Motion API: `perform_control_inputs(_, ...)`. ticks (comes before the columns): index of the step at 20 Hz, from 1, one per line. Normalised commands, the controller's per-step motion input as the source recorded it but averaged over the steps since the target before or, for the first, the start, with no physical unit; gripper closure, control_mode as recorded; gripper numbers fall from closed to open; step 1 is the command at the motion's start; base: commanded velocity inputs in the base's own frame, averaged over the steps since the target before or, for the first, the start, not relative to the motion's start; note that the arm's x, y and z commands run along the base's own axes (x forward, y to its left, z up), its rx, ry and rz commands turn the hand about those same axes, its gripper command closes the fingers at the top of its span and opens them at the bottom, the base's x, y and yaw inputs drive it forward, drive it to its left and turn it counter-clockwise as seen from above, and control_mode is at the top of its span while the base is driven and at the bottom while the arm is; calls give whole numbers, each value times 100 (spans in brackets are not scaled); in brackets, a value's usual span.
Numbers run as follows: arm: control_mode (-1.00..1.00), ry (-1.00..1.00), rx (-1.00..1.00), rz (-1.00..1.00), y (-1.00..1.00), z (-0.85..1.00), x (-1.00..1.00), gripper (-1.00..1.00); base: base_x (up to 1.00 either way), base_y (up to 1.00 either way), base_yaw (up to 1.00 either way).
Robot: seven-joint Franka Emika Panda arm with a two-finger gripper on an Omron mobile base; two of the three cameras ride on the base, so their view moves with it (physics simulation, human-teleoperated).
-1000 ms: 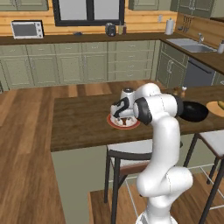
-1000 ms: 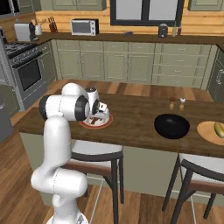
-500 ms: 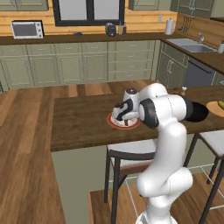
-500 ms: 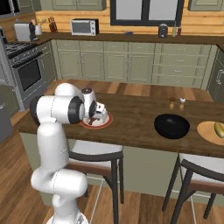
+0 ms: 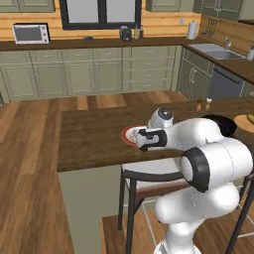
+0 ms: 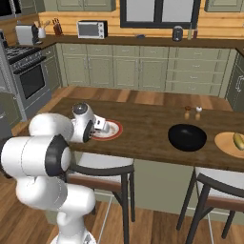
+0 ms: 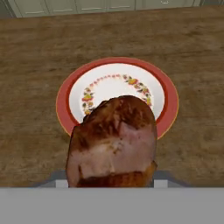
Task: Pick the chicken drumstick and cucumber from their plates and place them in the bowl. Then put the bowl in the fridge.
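I see the chicken drumstick (image 7: 113, 142) close against the hand camera, above the red-rimmed plate (image 7: 168, 94), whose flowered centre now lies bare. I judge it lifted clear and held in the gripper (image 5: 139, 139), whose jaws are closed on the meat; the fingertips themselves are hidden behind it.

The gripper sits over the near edge of the table (image 5: 92, 136), toward its left end. The black bowl (image 6: 187, 137) stands well apart, toward the right end, and the cucumber (image 6: 238, 141) lies on the yellow plate (image 6: 225, 144) further to the right.

Risks, in my judgement: the drumstick is irregular and the hold cannot be inspected, so it may slip or swing during the long carry across the table. A low carry could clip the bowl's rim and shove it toward the edge. A short release would drop the meat on the wood.

The table is dark wood with stools (image 6: 106, 166) below it. Green cabinets (image 6: 143, 71) line the back wall, and a microwave (image 6: 91, 29) sits on the counter.
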Motion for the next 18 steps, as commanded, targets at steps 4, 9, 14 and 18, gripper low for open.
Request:
perform_control_inputs(4, -100, -1, 6, -3, -7, 100, -64, 100, 0, 0, 0)
perform_control_inputs(9, -100, 20, -2, -4, -11, 100, -10, 100, 0, 0, 0)
perform_control_inputs(14, -100, 23, -15, -3, 0, 98, -44, 100, 0, 0, 0)
perform_control_inputs(18, -100, 22, -7, 0, 1, 33, -96, 100, 0, 0, 0)
